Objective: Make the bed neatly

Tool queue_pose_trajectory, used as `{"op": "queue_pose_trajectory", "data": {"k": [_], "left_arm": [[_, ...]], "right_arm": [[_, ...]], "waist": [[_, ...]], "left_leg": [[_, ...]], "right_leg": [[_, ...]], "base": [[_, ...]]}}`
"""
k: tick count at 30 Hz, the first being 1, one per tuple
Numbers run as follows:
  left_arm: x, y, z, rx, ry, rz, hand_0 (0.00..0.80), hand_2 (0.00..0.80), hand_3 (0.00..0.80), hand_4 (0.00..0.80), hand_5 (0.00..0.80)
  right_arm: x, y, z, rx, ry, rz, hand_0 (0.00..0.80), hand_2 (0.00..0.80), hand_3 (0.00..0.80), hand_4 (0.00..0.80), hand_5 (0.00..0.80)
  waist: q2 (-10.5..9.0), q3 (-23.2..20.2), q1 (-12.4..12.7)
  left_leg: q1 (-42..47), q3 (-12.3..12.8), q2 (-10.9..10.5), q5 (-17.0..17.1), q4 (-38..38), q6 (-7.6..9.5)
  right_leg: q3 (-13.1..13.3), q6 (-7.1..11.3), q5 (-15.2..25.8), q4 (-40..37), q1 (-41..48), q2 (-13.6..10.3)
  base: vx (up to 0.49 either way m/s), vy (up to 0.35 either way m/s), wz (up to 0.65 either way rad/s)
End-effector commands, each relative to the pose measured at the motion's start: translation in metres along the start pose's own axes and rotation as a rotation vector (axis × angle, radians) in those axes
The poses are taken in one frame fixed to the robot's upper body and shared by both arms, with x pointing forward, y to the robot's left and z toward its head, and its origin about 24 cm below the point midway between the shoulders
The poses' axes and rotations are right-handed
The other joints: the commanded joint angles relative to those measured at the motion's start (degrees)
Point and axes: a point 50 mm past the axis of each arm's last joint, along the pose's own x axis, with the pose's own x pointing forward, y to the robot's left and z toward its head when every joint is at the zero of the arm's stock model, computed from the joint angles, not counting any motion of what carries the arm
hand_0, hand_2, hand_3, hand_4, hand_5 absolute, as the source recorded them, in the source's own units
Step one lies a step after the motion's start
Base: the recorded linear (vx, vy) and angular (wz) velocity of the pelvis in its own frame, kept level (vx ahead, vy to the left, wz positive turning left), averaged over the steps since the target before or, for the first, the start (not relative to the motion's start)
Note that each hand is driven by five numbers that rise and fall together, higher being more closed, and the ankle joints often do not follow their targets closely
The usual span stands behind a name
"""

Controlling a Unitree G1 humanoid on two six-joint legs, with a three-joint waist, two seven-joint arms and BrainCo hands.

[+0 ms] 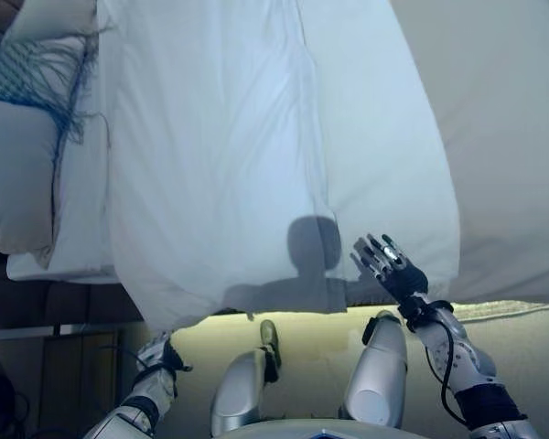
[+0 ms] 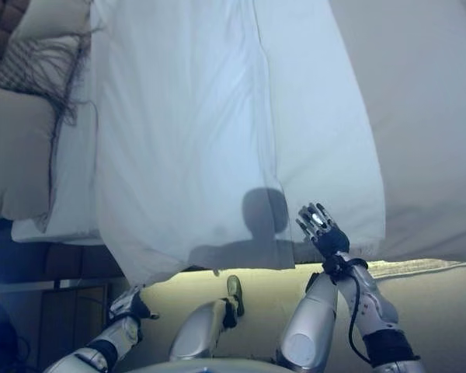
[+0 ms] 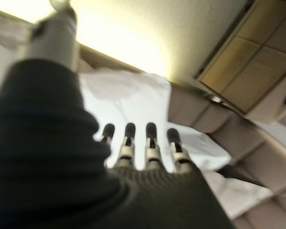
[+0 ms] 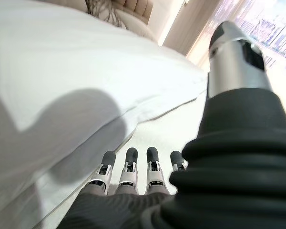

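Duvet (image 1: pixel 256 146): draped over bed edge, unsmoothed. Right hand (image 1: pixel 391 267) fingers spread just beside its hem (poised to grasp); left hand (image 3: pixel 143 148) fingers straight, empty.

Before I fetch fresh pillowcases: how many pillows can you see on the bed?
3 that I can make out: a plain pillow at the view's left edge, a pillow with a grey fringed cover just beyond it, and another plain pillow beyond that. Others may lie hidden under the white duvet.

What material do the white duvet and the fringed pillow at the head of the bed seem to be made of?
The white duvet looks like padded cotton-type cloth with a matte finish: it shows soft creases and a puffy, hemmed edge. The fringed pillow seems to be woven fabric in a grey shade, with loose thread tassels hanging from its edge; the exact fibre cannot be told.
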Motion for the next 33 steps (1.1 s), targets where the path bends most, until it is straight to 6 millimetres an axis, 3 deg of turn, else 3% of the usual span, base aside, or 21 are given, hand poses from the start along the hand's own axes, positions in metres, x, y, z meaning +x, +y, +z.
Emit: {"op": "queue_pose_trajectory", "data": {"k": [1,6,8,12,16,21,25,33], "left_arm": [[0.011,0.045,-0.037,-0.218,0.125,0.193,0.0,0.0,0.0,0.0,0.0],[0.012,0.066,-0.022,-0.532,-0.018,0.283,0.0,0.0,0.0,0.0,0.0],[0.011,0.075,-0.006,-0.639,-0.141,0.289,0.0,0.0,0.0,0.0,0.0],[0.005,0.086,0.018,-0.825,-0.313,0.266,0.0,0.0,0.0,0.0,0.0],[-0.003,0.088,0.03,-1.011,-0.422,0.192,0.0,0.0,0.0,0.0,0.0],[-0.011,0.088,0.037,-1.064,-0.489,0.136,0.0,0.0,0.0,0.0,0.0],[-0.014,0.083,0.051,-1.209,-0.546,-0.021,0.0,0.0,0.0,0.0,0.0],[-0.018,0.079,0.062,-1.361,-0.594,-0.137,0.0,0.0,0.0,0.0,0.0]], "right_arm": [[-0.003,0.007,0.003,0.032,-0.045,0.047,0.0,0.0,0.0,0.0,0.0],[-0.01,0.001,-0.01,0.062,-0.032,0.003,0.0,0.0,0.0,0.0,0.0],[-0.013,-0.001,-0.015,0.063,-0.041,-0.018,0.0,0.0,0.0,0.0,0.0],[-0.016,-0.005,-0.022,0.023,-0.064,-0.072,0.0,0.0,0.0,0.0,0.0],[-0.02,-0.01,-0.032,0.064,-0.075,-0.104,0.0,0.0,0.0,0.0,0.0],[-0.022,-0.01,-0.045,0.131,-0.086,-0.101,0.0,0.0,0.0,0.0,0.0],[-0.016,-0.002,-0.054,0.142,-0.078,-0.085,0.0,0.0,0.0,0.0,0.0],[-0.005,-0.005,-0.072,0.095,0.02,-0.139,0.0,0.0,0.0,0.0,0.0]], "waist": [[-1.9,-2.75,1.2],[-1.76,-6.16,2.4],[-2.18,-7.24,3.17],[-3.66,-8.64,4.41],[-6.19,-9.86,6.18],[-8.1,-10.9,7.71],[-9.38,-11.86,8.75],[-9.85,-12.97,10.28]], "left_leg": [[-0.87,-3.18,-0.15,4.29,1.84,0.95],[3.26,-3.47,-0.53,4.7,-1.79,1.77],[4.59,-3.58,-0.53,4.68,-2.9,2.12],[6.89,-3.68,-0.06,4.66,-4.79,2.69],[9.12,-3.81,1.12,4.21,-6.05,3.05],[10.95,-4.04,2.58,3.78,-6.7,3.51],[12.24,-4.01,3.44,3.75,-7.69,3.92],[13.47,-4.07,4.0,4.25,-9.8,4.3]], "right_leg": [[-1.33,7.48,24.02,-27.18,12.18,-2.83],[-2.87,7.55,23.24,-29.3,17.29,-2.58],[-3.99,7.64,23.0,-30.22,19.5,-2.32],[-5.67,7.75,22.97,-32.39,23.69,-1.21],[-7.73,7.66,23.31,-35.05,28.01,0.4],[-8.87,7.13,22.81,-36.48,31.22,2.88],[-8.98,6.34,22.36,-37.68,32.87,5.03],[-8.31,5.11,21.11,-38.83,34.12,8.06]], "base": [[0.165,-0.022,0.02],[0.113,-0.07,0.03],[0.06,-0.148,0.11],[0.025,-0.213,0.09],[0.006,-0.302,0.11],[-0.008,-0.261,0.02],[-0.033,-0.221,0.01],[-0.047,-0.087,0.0]]}}
